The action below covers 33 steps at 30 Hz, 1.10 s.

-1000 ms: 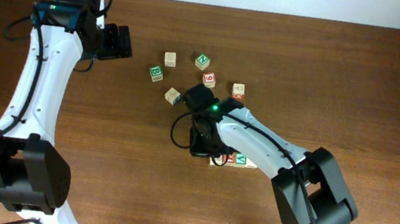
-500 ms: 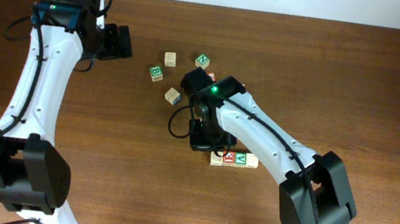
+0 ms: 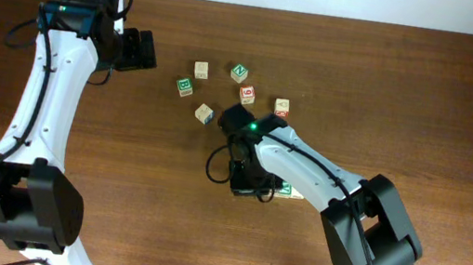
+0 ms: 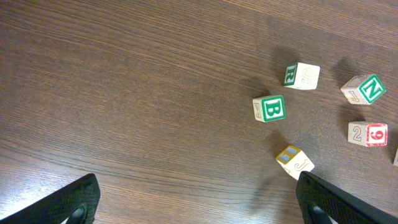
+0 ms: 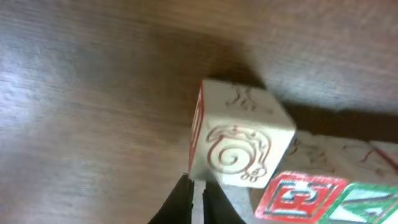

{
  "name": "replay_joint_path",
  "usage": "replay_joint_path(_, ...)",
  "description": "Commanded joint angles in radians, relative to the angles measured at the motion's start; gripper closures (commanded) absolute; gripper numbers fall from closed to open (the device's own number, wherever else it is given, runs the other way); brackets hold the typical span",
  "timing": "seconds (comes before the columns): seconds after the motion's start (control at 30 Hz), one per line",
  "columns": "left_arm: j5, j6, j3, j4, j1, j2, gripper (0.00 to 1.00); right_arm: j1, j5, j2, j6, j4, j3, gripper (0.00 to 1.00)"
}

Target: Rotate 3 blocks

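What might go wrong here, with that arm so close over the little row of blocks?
1. The right fingers sit right by the spiral-carved block, which crowds the red-lettered block; a careless move might knock both askew.
2. From overhead, the right arm hides most of that row, so a shifted block might go unnoticed.

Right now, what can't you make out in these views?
Overhead: the right arm hides most of the row of blocks.
Right wrist: the red-lettered block is blurred and cut off by the bottom edge.
Left wrist: one block is cut off by the right edge, faces unseen.
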Motion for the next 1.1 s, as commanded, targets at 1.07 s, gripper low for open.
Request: replay_joint_path(1.07,0.241,-0.04,0.01,0.04,-0.194,0.098,0.02,-0.72,-0.24,-0.275,-0.547,-0.467,0.262,0.94)
